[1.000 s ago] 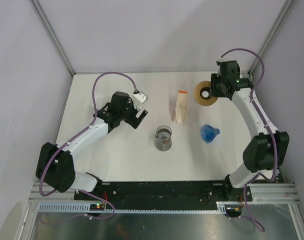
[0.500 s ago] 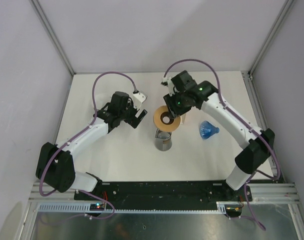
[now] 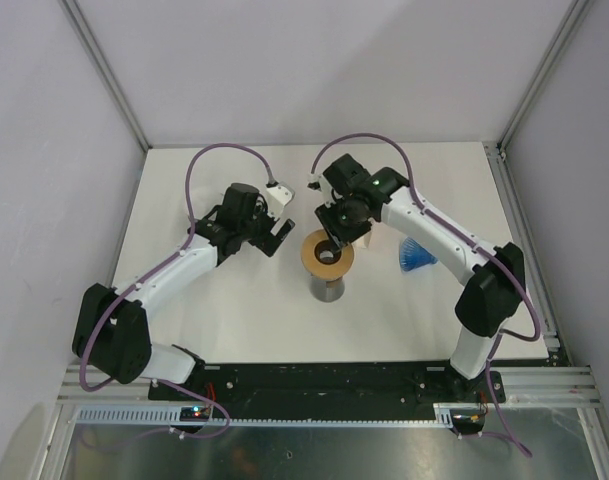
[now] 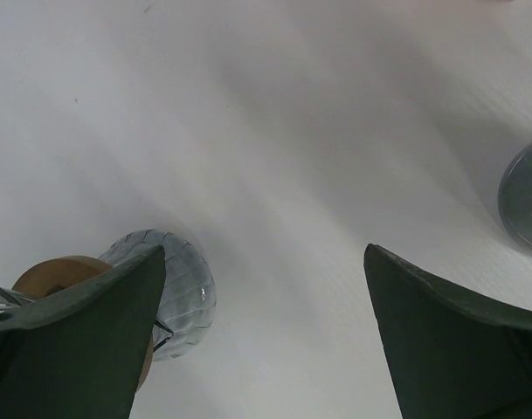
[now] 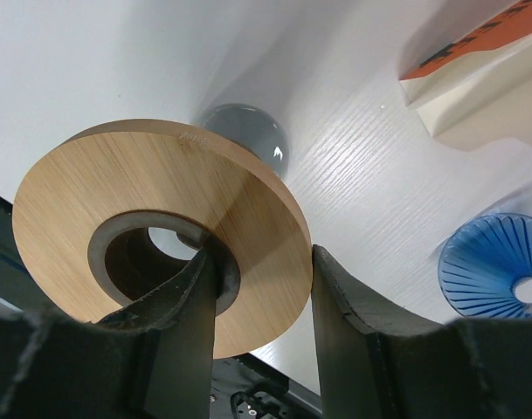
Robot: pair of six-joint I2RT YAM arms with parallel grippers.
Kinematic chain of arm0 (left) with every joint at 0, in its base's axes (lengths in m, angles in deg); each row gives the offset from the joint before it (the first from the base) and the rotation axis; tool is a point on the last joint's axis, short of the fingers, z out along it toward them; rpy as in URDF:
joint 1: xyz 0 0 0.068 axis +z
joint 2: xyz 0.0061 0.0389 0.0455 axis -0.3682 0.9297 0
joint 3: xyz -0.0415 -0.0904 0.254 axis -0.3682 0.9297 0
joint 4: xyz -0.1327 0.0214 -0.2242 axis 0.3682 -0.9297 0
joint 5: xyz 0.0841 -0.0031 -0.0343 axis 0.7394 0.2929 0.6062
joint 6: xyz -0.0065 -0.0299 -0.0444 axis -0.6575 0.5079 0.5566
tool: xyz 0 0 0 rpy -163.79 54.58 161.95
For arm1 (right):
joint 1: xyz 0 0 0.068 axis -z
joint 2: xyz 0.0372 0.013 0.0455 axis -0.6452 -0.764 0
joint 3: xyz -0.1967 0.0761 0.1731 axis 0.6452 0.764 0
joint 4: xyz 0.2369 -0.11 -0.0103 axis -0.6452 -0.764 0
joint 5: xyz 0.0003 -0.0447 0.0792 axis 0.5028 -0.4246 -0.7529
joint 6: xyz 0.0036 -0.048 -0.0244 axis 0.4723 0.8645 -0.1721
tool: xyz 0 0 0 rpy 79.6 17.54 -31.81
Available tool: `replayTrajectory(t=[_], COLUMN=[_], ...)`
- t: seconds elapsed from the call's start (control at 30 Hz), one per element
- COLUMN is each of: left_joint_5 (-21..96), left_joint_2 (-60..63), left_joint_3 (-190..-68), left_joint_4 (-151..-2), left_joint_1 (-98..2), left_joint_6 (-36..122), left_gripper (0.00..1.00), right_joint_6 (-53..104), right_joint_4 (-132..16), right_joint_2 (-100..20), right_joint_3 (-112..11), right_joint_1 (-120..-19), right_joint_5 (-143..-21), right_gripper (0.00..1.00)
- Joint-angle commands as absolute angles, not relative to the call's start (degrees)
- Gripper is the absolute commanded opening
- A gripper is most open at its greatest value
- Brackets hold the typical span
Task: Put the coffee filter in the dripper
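My right gripper (image 3: 336,240) is shut on a wooden ring (image 3: 327,254), one finger through its hole and one on its outer edge (image 5: 161,201). It holds the ring over the glass carafe (image 3: 327,288), whose grey glass shows behind the ring in the right wrist view (image 5: 248,140). The blue ribbed dripper (image 3: 416,258) lies on the table to the right, also seen in the right wrist view (image 5: 497,266). The white and orange filter pack (image 5: 475,78) lies beyond it, mostly hidden under the right arm from above. My left gripper (image 3: 281,235) is open and empty, left of the carafe (image 4: 174,288).
White table (image 3: 214,310) with grey walls at the back and both sides. The black base rail (image 3: 324,380) runs along the near edge. A grey round object (image 4: 528,196) shows at the right edge of the left wrist view.
My right arm has carried the wooden ring from the back right of the table leftwards and down over the carafe. The left arm has not moved.
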State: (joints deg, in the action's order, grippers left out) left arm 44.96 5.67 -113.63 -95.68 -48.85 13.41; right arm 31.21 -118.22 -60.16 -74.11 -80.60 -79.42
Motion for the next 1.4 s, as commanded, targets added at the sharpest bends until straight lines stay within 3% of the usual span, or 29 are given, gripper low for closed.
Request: replayTrajectory(t=[0.0,0.3,0.57,0.93,1.37], left_joint_5=[45.4,45.4,45.3,45.3,45.4], left_joint_2=[5.7,5.6,5.5,5.6,5.4], left_joint_3=[-116.1,-116.1,-116.0,-116.0,-115.9], left_joint_4=[-95.1,-95.1,-95.1,-95.0,-95.1], left_joint_1=[-49.1,-49.2,-49.2,-49.2,-49.2], left_joint_6=[12.6,12.6,12.5,12.4,12.4], left_gripper=[1.0,1.0,1.0,1.0,1.0], right_joint_6=[31.8,31.8,31.8,33.2,32.7], right_joint_4=[-117.2,-117.1,-116.5,-116.3,-116.0], right_joint_2=[-60.7,-61.8,-62.2,-62.1,-57.2], right_joint_3=[-73.6,-71.6,-70.7,-71.0,-72.2], right_joint_1=[-81.6,-81.7,-81.8,-82.1,-81.1], right_joint_5=[-79.1,-77.1,-77.7,-78.1,-79.1], right_gripper=[0.12,0.15,0.28,0.56,0.68])
